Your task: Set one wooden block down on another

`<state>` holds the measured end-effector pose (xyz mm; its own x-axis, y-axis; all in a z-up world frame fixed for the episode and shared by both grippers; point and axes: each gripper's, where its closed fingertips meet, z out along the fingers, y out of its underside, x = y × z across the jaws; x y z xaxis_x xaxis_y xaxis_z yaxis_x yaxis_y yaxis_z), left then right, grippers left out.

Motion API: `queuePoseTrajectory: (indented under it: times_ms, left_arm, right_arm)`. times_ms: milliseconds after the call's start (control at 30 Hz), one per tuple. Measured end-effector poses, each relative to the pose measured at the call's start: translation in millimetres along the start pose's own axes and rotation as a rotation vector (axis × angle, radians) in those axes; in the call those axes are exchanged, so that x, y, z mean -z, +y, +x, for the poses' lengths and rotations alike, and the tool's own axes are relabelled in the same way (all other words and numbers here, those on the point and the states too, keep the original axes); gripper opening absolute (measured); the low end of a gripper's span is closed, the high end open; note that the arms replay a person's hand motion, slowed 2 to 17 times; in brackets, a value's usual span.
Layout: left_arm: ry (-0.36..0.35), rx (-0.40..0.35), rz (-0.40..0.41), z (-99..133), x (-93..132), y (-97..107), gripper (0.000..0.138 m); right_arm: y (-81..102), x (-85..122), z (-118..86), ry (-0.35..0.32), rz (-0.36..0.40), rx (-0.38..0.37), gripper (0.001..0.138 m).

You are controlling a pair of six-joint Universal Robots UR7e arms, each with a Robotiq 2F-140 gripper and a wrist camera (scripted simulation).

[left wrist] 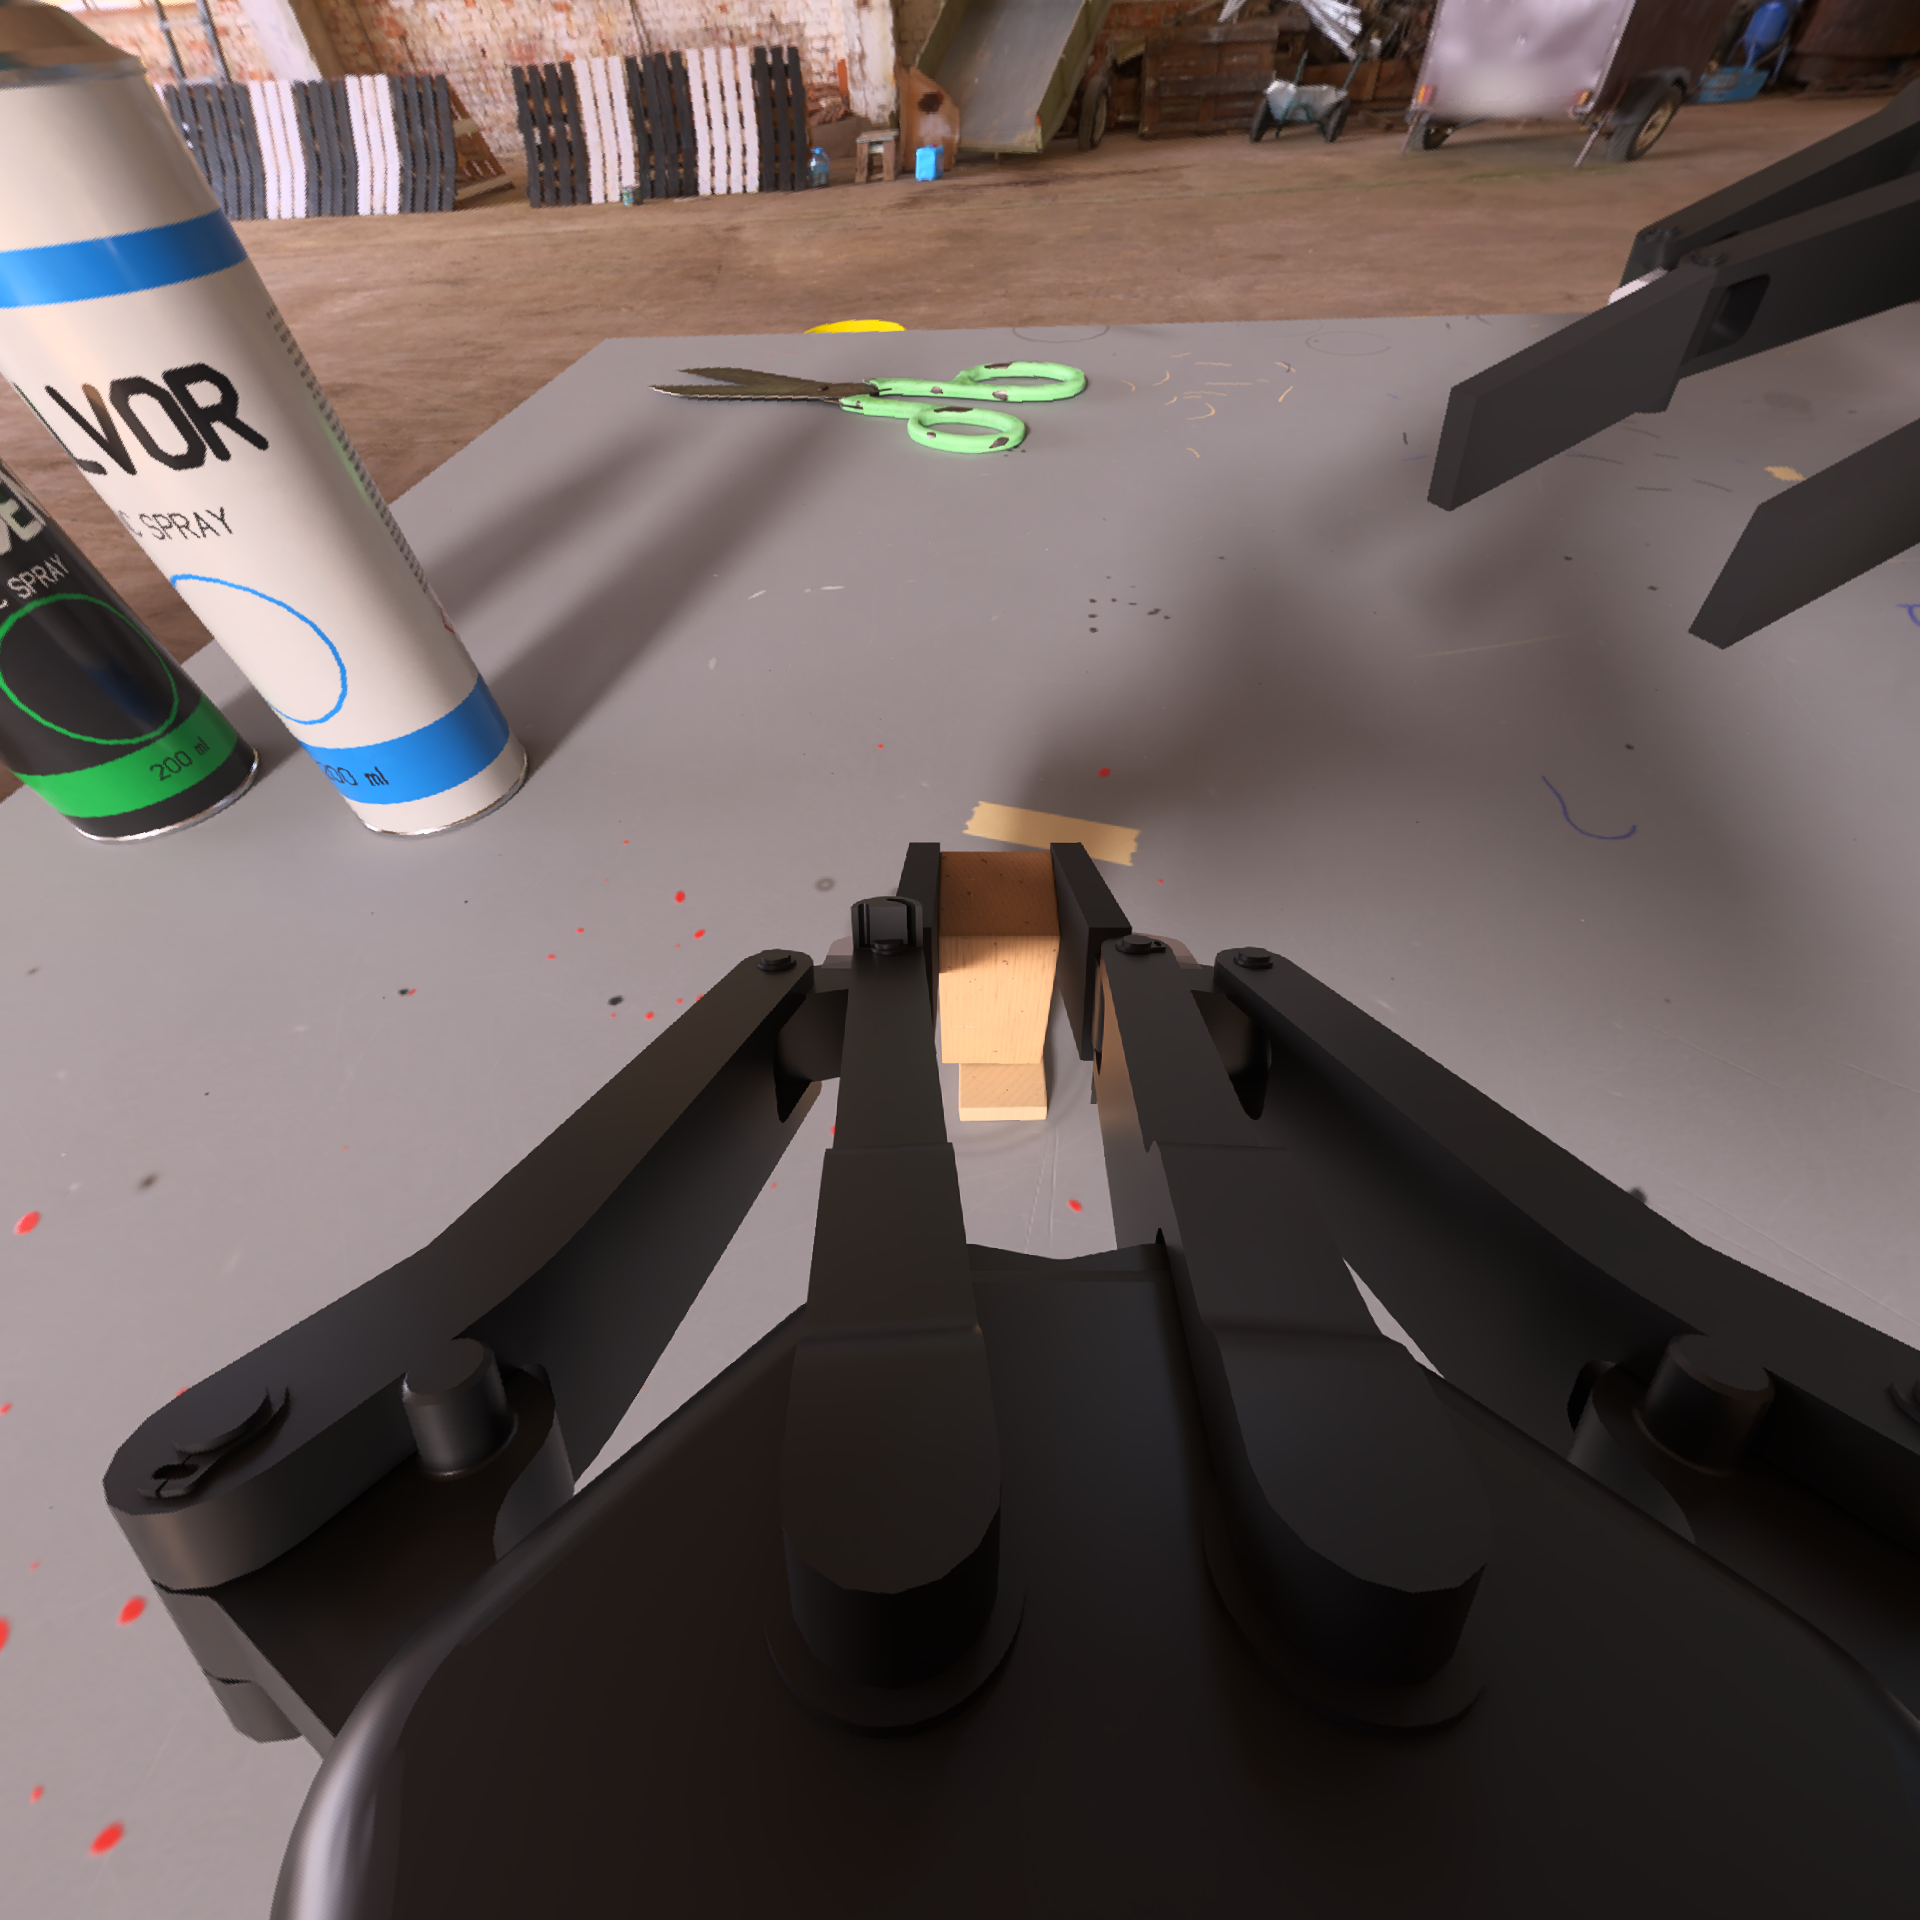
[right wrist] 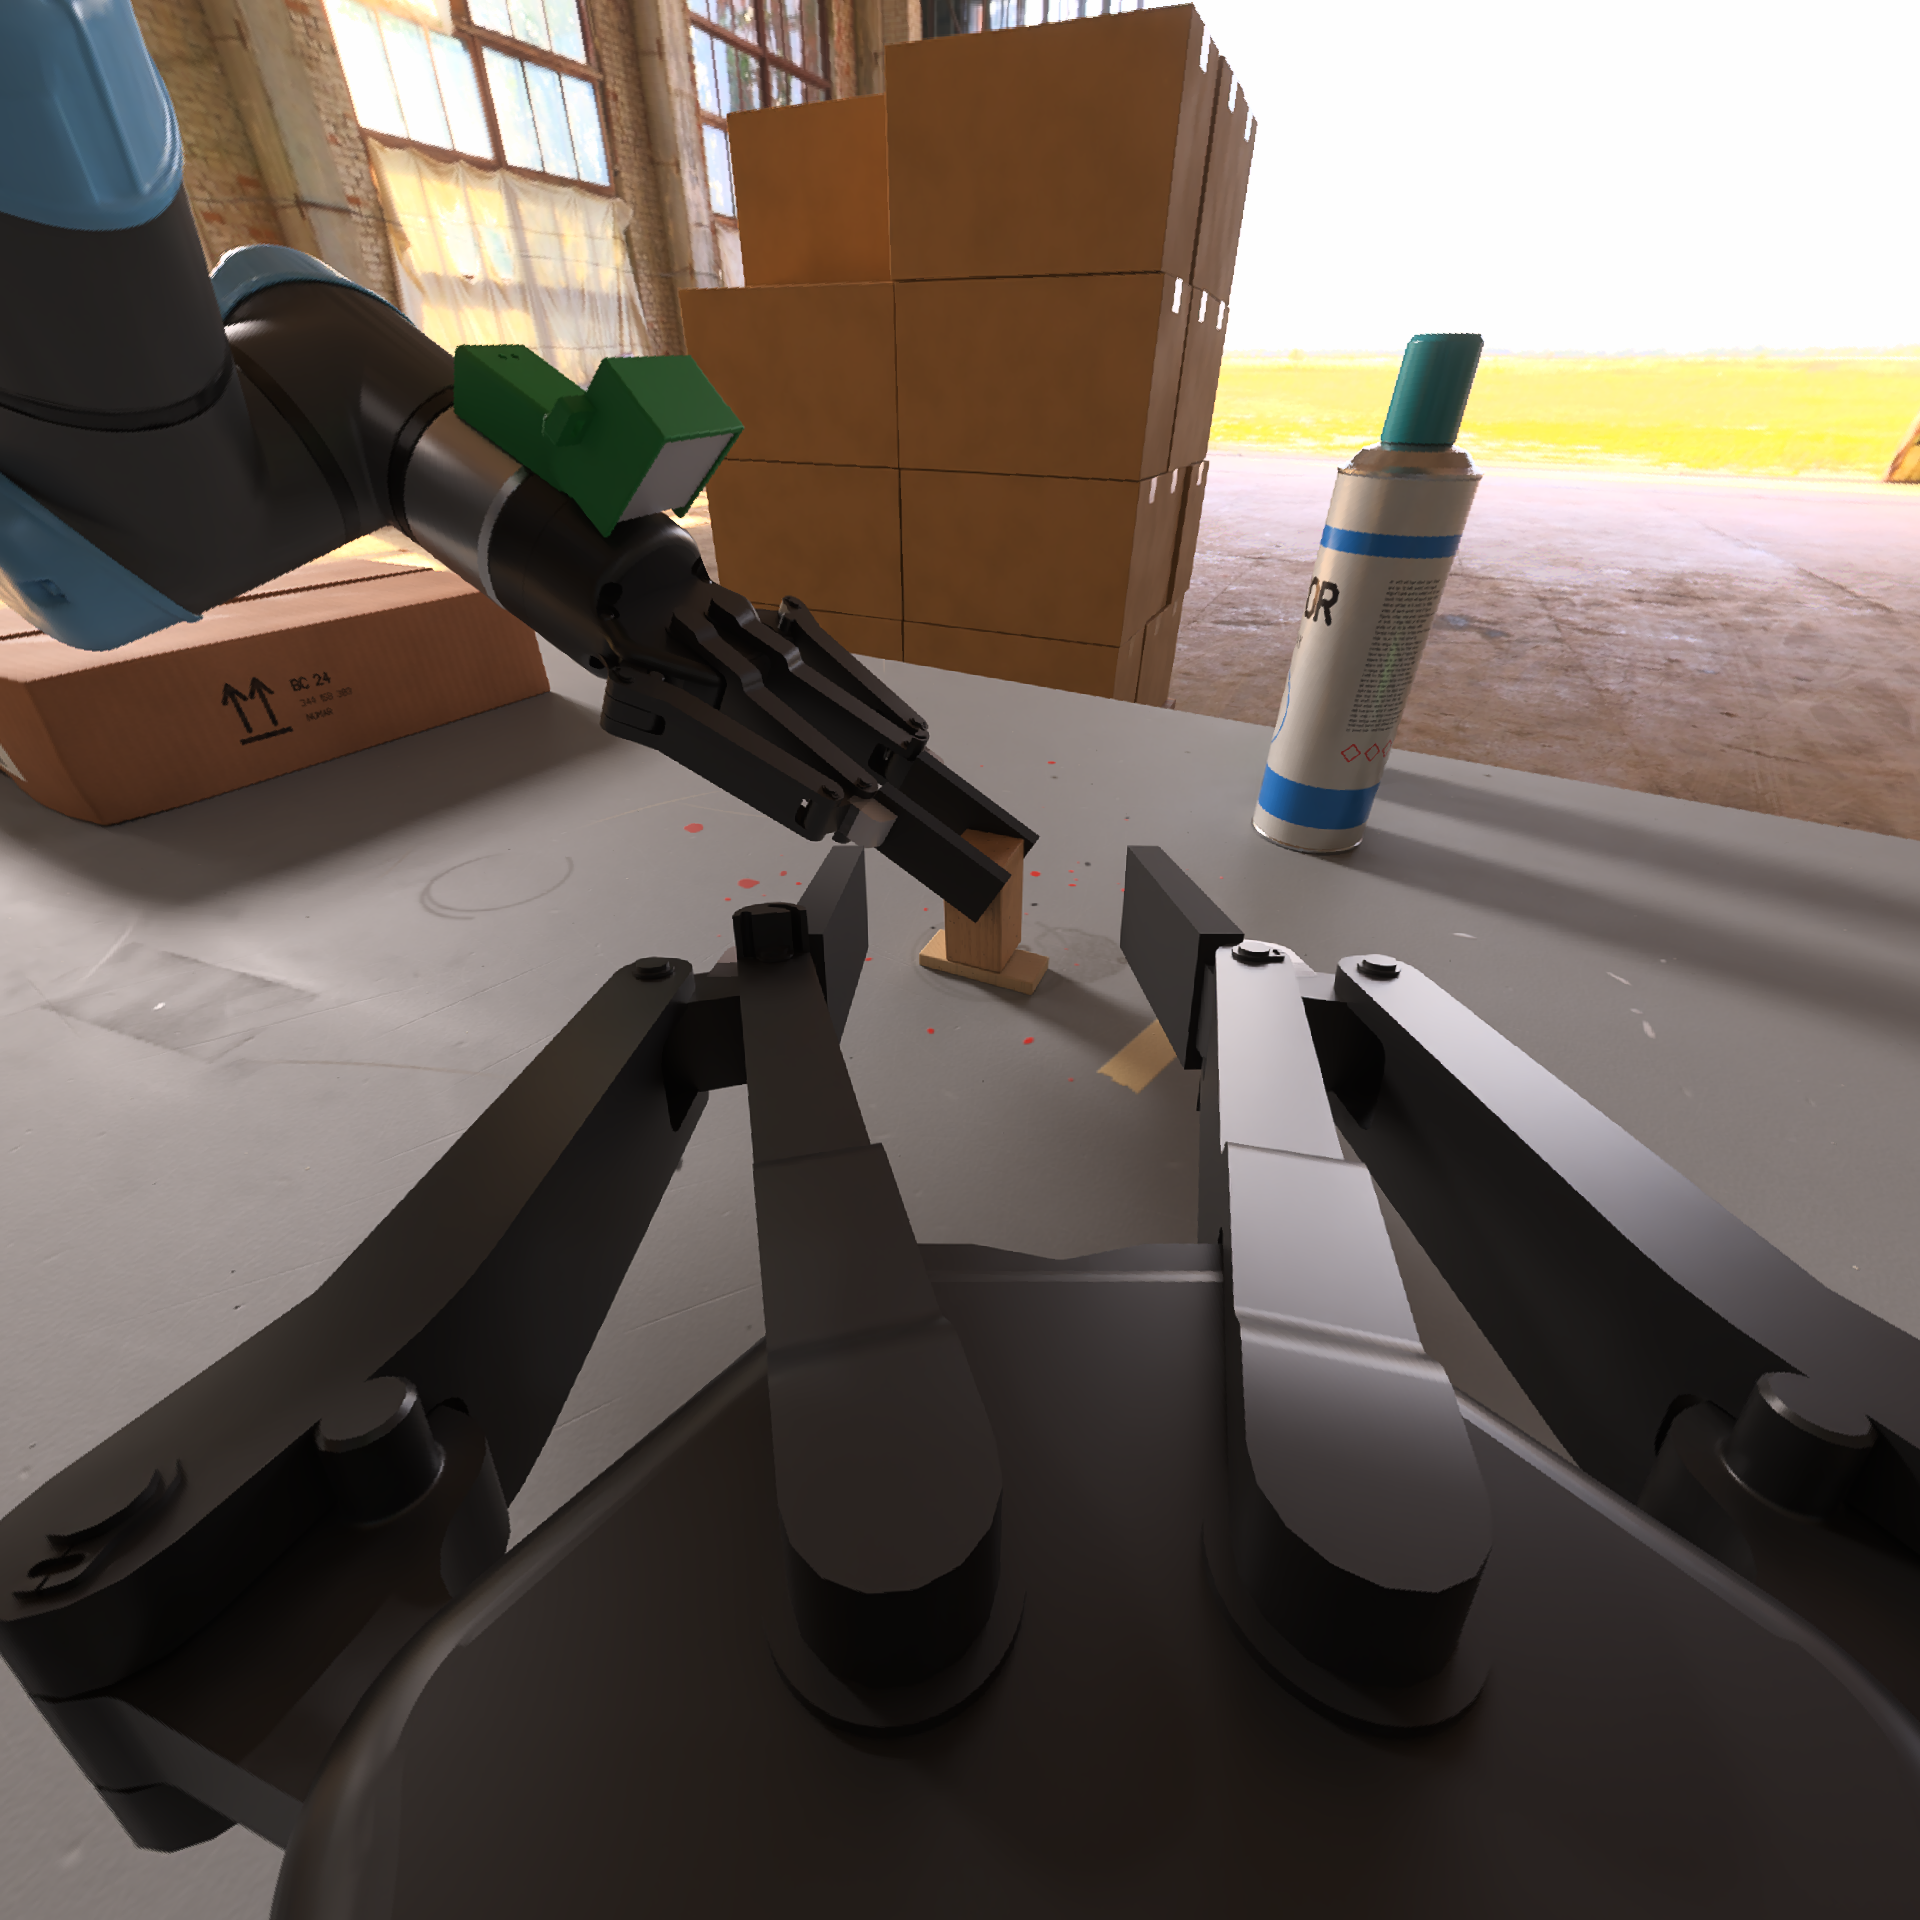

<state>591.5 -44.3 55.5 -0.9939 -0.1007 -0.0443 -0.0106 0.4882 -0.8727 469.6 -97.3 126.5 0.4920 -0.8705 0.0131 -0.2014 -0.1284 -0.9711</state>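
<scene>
My left gripper (left wrist: 995,883) is shut on a tall wooden block (left wrist: 992,982), held upright by its top. In the right wrist view the same gripper (right wrist: 982,868) holds that block (right wrist: 987,925) standing on a thin flat wooden block (right wrist: 985,971) that lies on the grey table. The flat block (left wrist: 1001,1093) shows just under the tall one in the left wrist view. My right gripper (right wrist: 992,894) is open and empty, a short way in front of the stack; it also shows at the right edge of the left wrist view (left wrist: 1579,551).
A white and blue spray can (left wrist: 249,540) and a black and green can (left wrist: 94,717) stand at the table's left. Green-handled scissors (left wrist: 935,400) lie far back. A strip of tape (left wrist: 1049,831) lies behind the stack. A cardboard box (right wrist: 260,686) sits on the table.
</scene>
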Motion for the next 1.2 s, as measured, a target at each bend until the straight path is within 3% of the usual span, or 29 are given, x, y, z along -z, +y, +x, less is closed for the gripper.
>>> queuePoseTrajectory:
  times_ms: [500,733,900,1200]
  left_arm:
    - [-0.017,-0.036,-0.026,0,-2,-1,0.028]
    - [-0.034,-0.043,-0.060,0,-3,5,0.045]
    - [-0.075,-0.037,-0.030,-2,4,-3,0.062]
    - [-0.157,-0.029,0.121,-1,51,-47,0.062]
  right_arm:
    - [-0.4,1,0,0.001,-0.004,0.002,0.066]
    - [-1.1,2,0,0.003,-0.003,0.002,0.066]
    - [-1.5,4,0,0.005,-0.001,0.005,0.066]
    - [-1.7,7,3,0.010,0.004,-0.001,0.066]
